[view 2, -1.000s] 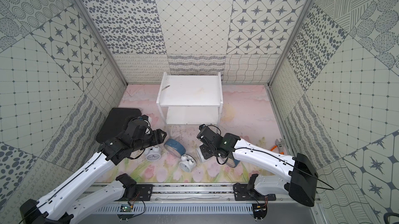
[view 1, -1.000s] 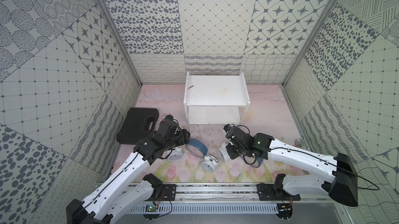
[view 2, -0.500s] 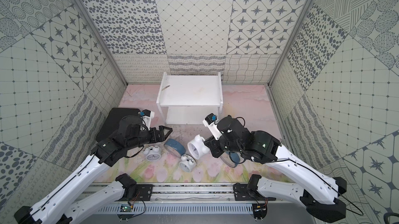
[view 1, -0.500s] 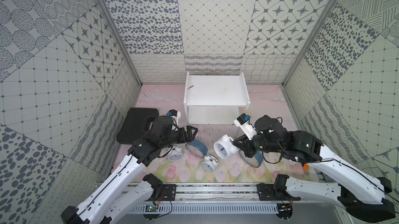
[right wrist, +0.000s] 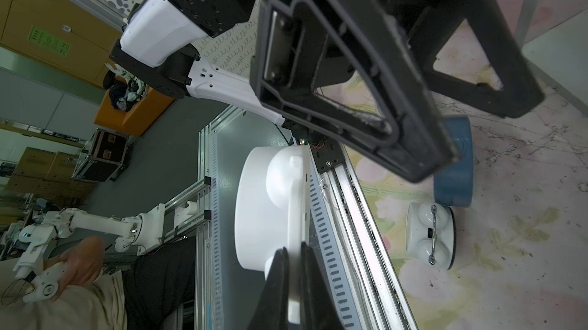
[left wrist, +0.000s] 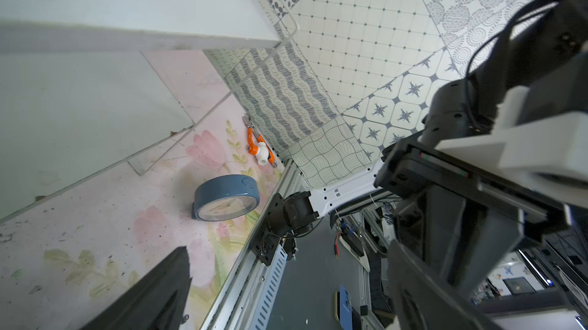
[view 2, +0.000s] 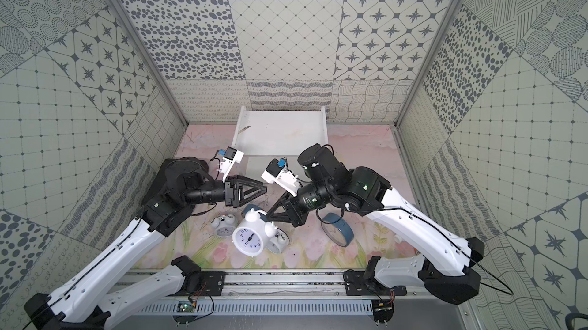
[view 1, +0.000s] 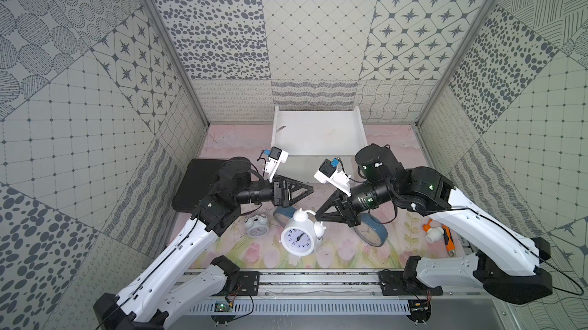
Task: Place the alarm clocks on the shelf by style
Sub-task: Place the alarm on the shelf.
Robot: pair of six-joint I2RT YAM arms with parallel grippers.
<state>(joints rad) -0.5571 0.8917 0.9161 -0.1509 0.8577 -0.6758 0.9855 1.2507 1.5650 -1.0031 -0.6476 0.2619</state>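
Grips the held white clock [view 1: 298, 238] by its thin top handle with the right gripper [view 1: 316, 216], jaws pinched narrow on that bar, as seen in the right wrist view. Holds it raised above the mat [view 1: 394, 140] at about 6 o'clock, dial turned up toward both top views. Hovers the left gripper [view 1: 310, 190] near the mat's centre, jaws spread wide with nothing between them, tips aimed toward 3 o'clock, close to the right arm's tips but not touching. At 8 o'clock on the mat, dial showing in both top views: second white clock [view 1: 257, 226]. Just behind the held one at its 3 o'clock, mostly hidden: third white clock [view 2: 279, 243]. At its 11 o'clock, partly covered: low blue clock [view 1: 284, 214]. At 4 o'clock on the mat, upright on its edge, cream dial facing 6 o'clock: standing blue clock [view 1: 372, 233]. At 12 o'clock, against the back wall, well apart from every clock: shelf [view 1: 318, 132]. At 9 o'clock: flat black case [view 1: 194, 185]. At 3 o'clock near the side wall: small orange-and-white part [view 1: 433, 232].
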